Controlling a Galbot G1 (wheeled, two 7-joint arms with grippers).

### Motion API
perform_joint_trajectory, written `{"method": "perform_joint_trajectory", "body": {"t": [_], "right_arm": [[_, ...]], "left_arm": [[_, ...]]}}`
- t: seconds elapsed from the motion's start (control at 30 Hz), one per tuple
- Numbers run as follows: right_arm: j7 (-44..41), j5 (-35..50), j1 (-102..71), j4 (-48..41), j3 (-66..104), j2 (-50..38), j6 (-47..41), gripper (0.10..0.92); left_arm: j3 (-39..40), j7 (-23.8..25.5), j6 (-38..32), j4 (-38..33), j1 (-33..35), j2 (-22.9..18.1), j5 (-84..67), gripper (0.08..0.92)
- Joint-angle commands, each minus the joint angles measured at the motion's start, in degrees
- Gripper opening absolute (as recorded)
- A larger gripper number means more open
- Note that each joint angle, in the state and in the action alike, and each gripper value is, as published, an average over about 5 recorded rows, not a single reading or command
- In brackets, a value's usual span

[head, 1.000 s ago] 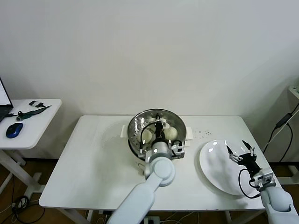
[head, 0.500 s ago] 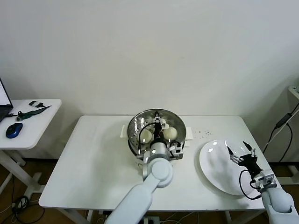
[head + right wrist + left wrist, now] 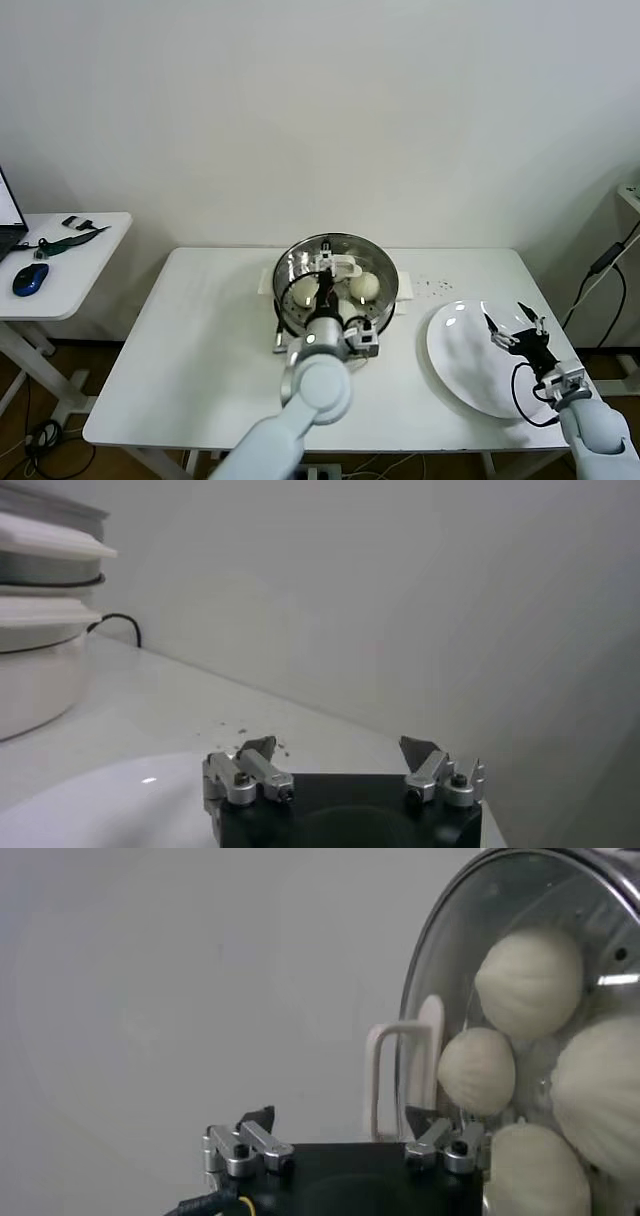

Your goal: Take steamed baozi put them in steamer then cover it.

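Head view: the steamer [image 3: 292, 268] is seen at table centre, toward 12 o'clock, with the cover [image 3: 335, 262] already seated on it, white handle up. Baozi [image 3: 365, 285] are visible through the glass. The left gripper [image 3: 333, 262] is positioned over the cover handle, apparently for placing or letting go; finger state cannot be told from here. The right gripper [image 3: 515, 330] is parked over the plate [image 3: 455, 365] at 3 o'clock, fingers spread, nothing held.

Left wrist view: the left gripper [image 3: 345, 1140] is shown released, with the cover handle [image 3: 400, 1078] between the fingertips and no contact seen. Four baozi [image 3: 527, 981] are seen under glass, packed together in the steamer.

Right wrist view: the right gripper [image 3: 340, 765] is shown released over the bare plate [image 3: 100, 800], idle. The steamer base [image 3: 40, 670] is well apart.

Task is judged nearly done; only arm withdrawal appears left.
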Motion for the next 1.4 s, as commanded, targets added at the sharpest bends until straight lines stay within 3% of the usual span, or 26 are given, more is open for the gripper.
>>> {"method": "perform_joint_trajectory", "body": {"t": [0.03,0.23,0.33,0.43,0.6,0.8,1.03,1.4], "right_arm": [[0.99,-0.77,-0.46,3.80,-0.09,-0.18,-3.83,0.823],[2.53,0.97,-1.15,5.67,0.22,0.74,-3.66,0.823],[2.83,1.25,-2.37,7.34,0.42,1.18,-3.87,0.823],[3.41,1.31,-3.96,9.99,0.54,1.45,-4.88,0.823],[4.03,2.08,-6.48,13.89,1.06,1.92,-6.33,0.823],[3.78,3.67,-8.34,15.14,1.55,2.22,-5.58,0.823],[3.44,5.63,-11.45,15.27,2.64,3.39,-1.06,0.823],[2.74,7.25,-12.67,15.22,3.52,3.38,0.58,0.823]], "left_arm": [[-2.32,-2.18,2.81,-17.24,8.24,11.24,-7.30,0.819],[-10.21,-16.75,0.81,-23.60,15.41,15.57,-30.29,0.823],[-19.17,-24.19,-8.30,-24.50,20.72,14.78,-46.81,0.823],[-30.07,-27.97,-21.25,-24.69,27.05,13.86,-61.87,0.823],[-44.72,-27.92,-38.21,-22.18,36.62,9.73,-79.59,0.823],[-52.57,-26.07,-47.06,-15.33,40.75,4.33,-93.73,0.823],[-55.25,-24.79,-49.91,-9.98,41.89,1.33,-98.27,0.823],[-53.29,-24.16,-51.24,-9.62,42.59,0.68,-96.90,0.823]]}}
